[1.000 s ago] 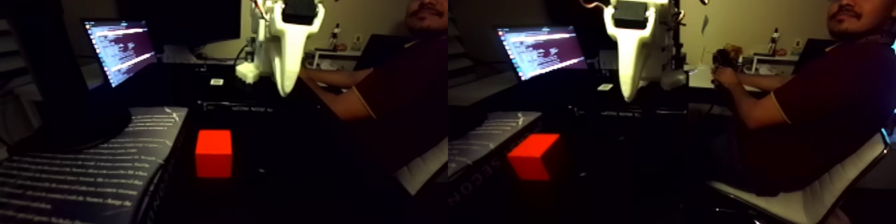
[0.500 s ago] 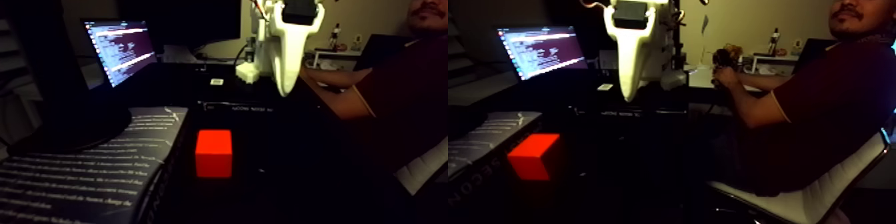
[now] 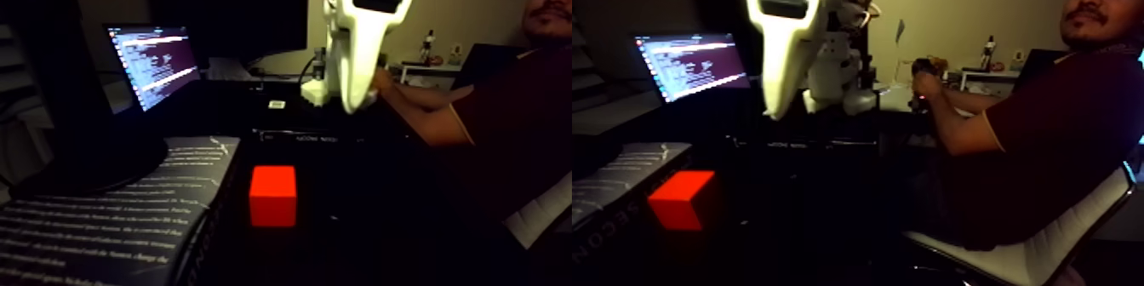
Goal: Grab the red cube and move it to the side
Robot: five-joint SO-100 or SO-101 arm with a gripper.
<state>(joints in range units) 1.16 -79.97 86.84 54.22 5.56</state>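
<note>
The gripper (image 3: 351, 106) is motion-blurred, its upper body cropped.

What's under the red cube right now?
The red cube sits on a dark surface, right of a printed sheet. Anything directly beneath it is covered.

Red cube (image 3: 272, 196), upright on dark tabletop

Fixed view, two side-by-side halves, low at table height, close, facing across dark table (image 3: 357, 221). Both halves share red cube (image 3: 273, 196), gripper (image 3: 351, 106), laptop (image 3: 153, 64).
</note>
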